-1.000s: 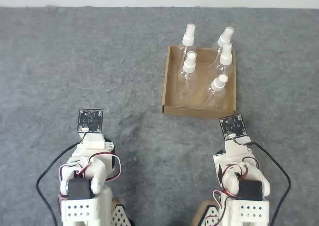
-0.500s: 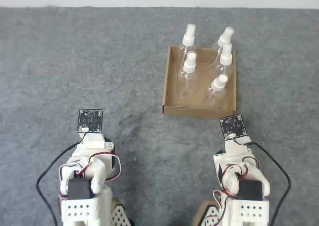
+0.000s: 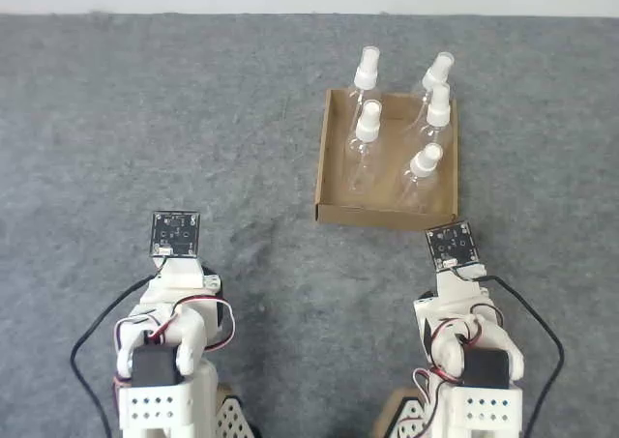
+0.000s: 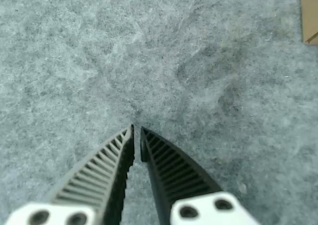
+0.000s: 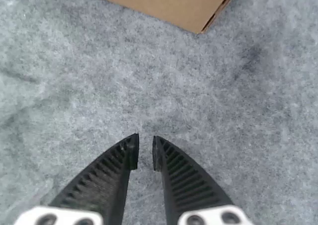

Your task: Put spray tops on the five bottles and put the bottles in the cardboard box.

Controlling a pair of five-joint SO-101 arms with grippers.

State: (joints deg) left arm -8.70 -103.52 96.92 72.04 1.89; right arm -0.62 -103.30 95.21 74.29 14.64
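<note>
Cardboard box (image 3: 387, 216) w/ five capped bottles (image 3: 368, 129) inside; no chg vs prior frames. L gripper (image 4: 137, 129), R gripper (image 5: 144, 140) near-closed, empty. Task likely done.

A fixed camera high on the robot's side looks down across the grey felt desk (image 3: 145, 119), while wrist cameras peer forward and down, close over the black ribbed left pincer (image 4: 137, 128) and right pincer (image 5: 144, 137); all three views catch the shallow brown cardboard box (image 3: 387, 214).
</note>
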